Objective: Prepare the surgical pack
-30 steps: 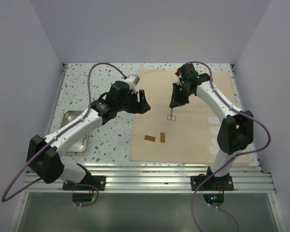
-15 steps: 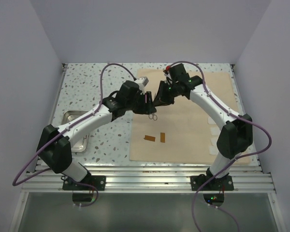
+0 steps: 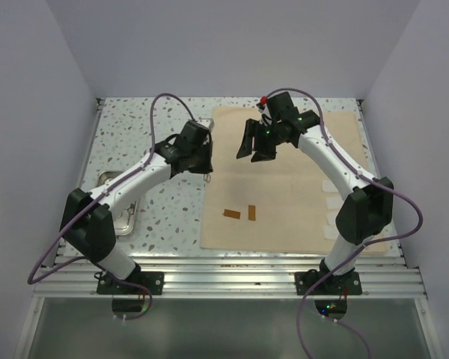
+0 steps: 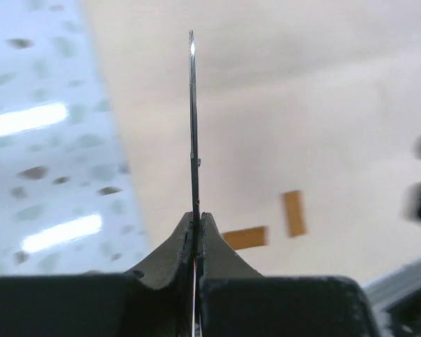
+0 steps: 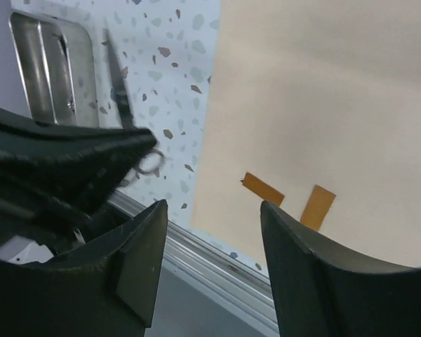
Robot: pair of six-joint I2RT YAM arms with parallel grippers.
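Surgical pack is not bundled: its parts are spread over the speckled table [image 3: 157, 120].

Tan cloth [image 3: 299, 187] lies flat on the right half of the table, its near edge close to the alu rail. All places below are rel. to this cloth.

Steel tray [image 3: 114, 179] sits off the cloth, well to its left on bare table, partly under the L arm. In the R wrist view the tray [image 5: 52, 67] is at top left, beyond the cloth's left edge.

L gripper [image 3: 205, 166] hangs above the cloth's left edge, towards the far half. Its fingers [image 4: 170, 256] are clenched tight, pinching the scissors [image 4: 194, 126]. The L wrist cam shows the blade edge-on, sticking up out of the pinch. The R wrist cam shows the scissors [image 5: 119, 84] with a ring handle by the dark L gripper [image 5: 63, 161], over the table just left of the cloth.

R gripper [image 3: 254, 149] is above the cloth's far-left part, near the L gripper but apart from it. Its fingers [image 5: 137, 263] are spread wide with nothing between them.

White gauze pads [image 3: 332, 202] lie in a row along the cloth's right side, partly behind the R arm.

Two brown strips [image 3: 231, 215] lie on the cloth's near-left part, side by side and not touching, one across and one more upright. They also show in the wrist cams [image 4: 243, 237] [image 5: 262, 188].
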